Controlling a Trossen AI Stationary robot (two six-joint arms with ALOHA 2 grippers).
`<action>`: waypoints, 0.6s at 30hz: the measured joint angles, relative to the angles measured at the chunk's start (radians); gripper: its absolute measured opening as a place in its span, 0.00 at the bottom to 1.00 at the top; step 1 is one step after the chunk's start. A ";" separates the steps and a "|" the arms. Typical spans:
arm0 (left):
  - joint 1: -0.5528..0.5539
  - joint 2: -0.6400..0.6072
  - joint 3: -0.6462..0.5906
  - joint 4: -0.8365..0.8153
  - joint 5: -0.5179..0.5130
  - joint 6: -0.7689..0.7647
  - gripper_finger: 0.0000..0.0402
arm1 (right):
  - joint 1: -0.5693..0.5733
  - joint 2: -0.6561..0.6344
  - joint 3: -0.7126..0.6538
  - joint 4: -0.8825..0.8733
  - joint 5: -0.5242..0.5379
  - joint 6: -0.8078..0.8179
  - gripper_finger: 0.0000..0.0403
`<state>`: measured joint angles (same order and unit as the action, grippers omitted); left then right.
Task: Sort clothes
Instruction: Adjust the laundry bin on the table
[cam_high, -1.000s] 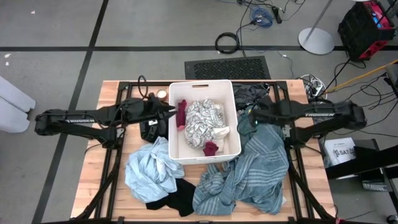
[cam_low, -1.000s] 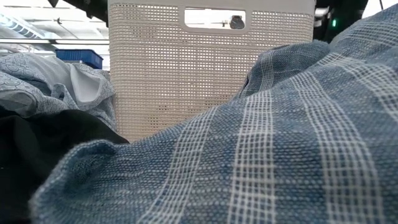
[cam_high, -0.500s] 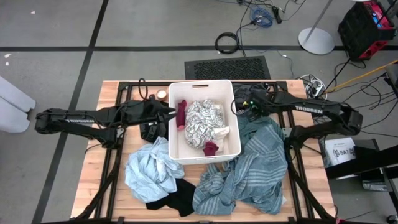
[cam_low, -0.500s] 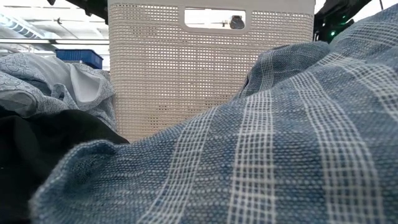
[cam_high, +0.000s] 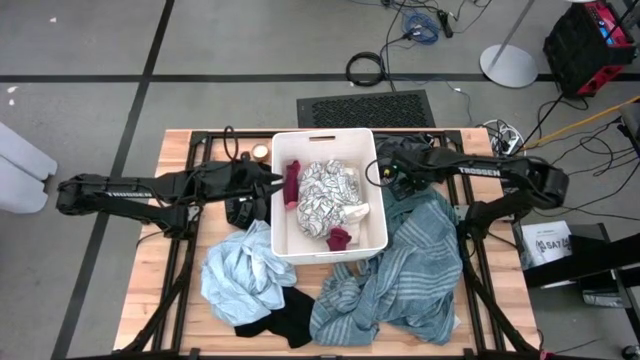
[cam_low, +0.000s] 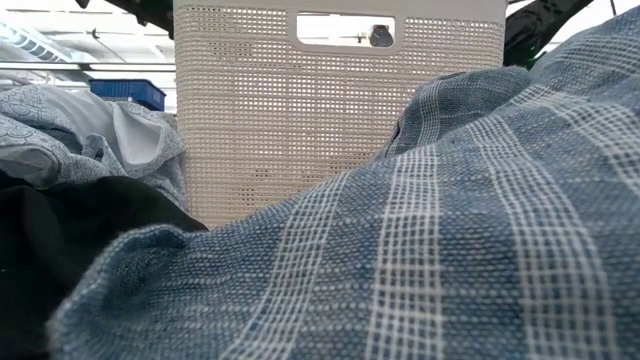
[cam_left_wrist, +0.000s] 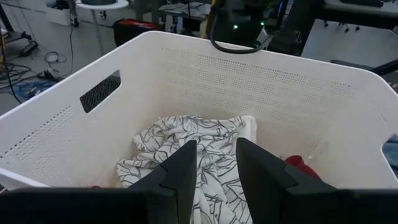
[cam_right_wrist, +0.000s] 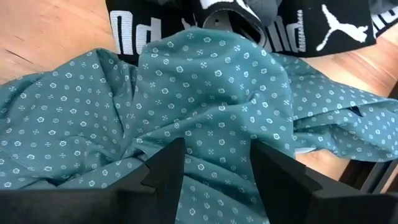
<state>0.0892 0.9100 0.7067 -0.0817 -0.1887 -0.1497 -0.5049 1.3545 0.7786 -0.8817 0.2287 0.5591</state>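
The left gripper (cam_left_wrist: 212, 171) hangs over the near rim of the white bin (cam_high: 282, 222), its fingers a little apart and holding nothing, with the white patterned cloth (cam_left_wrist: 198, 148) lying in the bin just below and ahead of the fingertips and a magenta piece (cam_high: 291, 183) beside it. The right gripper (cam_right_wrist: 216, 163) hovers beside the bin's far side, fingers apart and empty, directly above a teal dotted cloth (cam_right_wrist: 186, 99), with a black band (cam_right_wrist: 292, 28) bearing white lettering just beyond. The striped shirt (cam_high: 400, 275) lies close by the right fingers; the light blue cloth (cam_high: 240, 270) and black cloth (cam_high: 285, 318) lie on the table (cam_high: 150, 270), well away from both sets of fingers.

My left gripper (cam_left_wrist: 214, 171), fingers apart, hangs over the white bin (cam_left_wrist: 298, 87); white patterned garment (cam_left_wrist: 193, 146) inside.
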 joint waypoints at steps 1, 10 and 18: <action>-0.001 0.000 0.000 -0.003 0.001 0.000 0.30 | 0.000 0.004 0.000 0.001 0.000 -0.001 0.42; -0.029 0.000 0.000 -0.087 0.166 -0.077 0.30 | 0.002 -0.015 0.000 -0.029 -0.014 -0.028 0.42; -0.073 -0.007 0.004 -0.199 0.554 -0.243 0.30 | 0.004 -0.092 0.000 -0.046 -0.110 -0.078 0.42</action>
<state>0.0162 0.9027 0.7109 -0.2811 0.3648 -0.3929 -0.5011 1.2626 0.7788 -0.9279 0.1186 0.4813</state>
